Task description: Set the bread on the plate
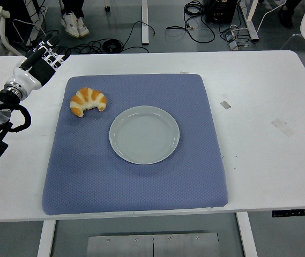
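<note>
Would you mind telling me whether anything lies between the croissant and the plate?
Nothing visible does. The croissant lies on the blue mat, up and left of the plate, with only bare mat between them. The left hand is over the table, left of the mat.
</note>
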Available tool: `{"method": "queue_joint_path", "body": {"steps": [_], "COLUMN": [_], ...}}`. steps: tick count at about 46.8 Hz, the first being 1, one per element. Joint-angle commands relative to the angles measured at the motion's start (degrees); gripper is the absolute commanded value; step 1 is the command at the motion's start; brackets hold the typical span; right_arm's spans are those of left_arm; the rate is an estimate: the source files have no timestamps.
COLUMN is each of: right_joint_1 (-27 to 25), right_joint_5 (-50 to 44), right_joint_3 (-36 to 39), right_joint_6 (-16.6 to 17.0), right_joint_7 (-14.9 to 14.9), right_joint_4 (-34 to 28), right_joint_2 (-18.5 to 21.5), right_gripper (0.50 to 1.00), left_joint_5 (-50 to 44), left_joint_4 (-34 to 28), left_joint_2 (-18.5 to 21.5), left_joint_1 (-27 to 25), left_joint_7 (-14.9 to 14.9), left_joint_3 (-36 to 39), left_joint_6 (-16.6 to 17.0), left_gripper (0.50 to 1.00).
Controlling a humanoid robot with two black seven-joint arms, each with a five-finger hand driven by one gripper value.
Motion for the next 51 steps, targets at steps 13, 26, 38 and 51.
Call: {"method": "queue_joint_path", "body": {"steps": [13,26,38,51], "right_joint_1": [0.00,0.00,0.00,0.00], "right_joint_5": [0.01,0.01,0.01,0.01], "right_joint_3": [0.00,0.00,0.00,0.00], "right_joint_6": [-0.01,-0.01,-0.01,-0.01], "right_joint_7": [0.00,0.00,0.00,0.00], "right_joint_4": [-0.02,-0.02,-0.02,0.07], "right_joint_2": [0.00,0.00,0.00,0.00], "right_gripper": [1.000,1.000,1.000,1.000], "left_joint_5": [0.12,0.20,0.47,0.82], "left_joint_4": [0.05,-0.21,-0.56,-0.56], "left_joint_2": [3.03,-0.48,-0.66,-0.22], "left_joint_1": [0.22,1.28,1.28,1.54], "left_joint_7": [-2.16,-14.89,-17.98,-17.98], "left_joint_3": [-0.30,0.41,0.67,1.11], "left_joint_6": [-1.58,-1.76,-2.02,-2.37], "left_gripper": [0.981,0.981,0.978,0.981]}}
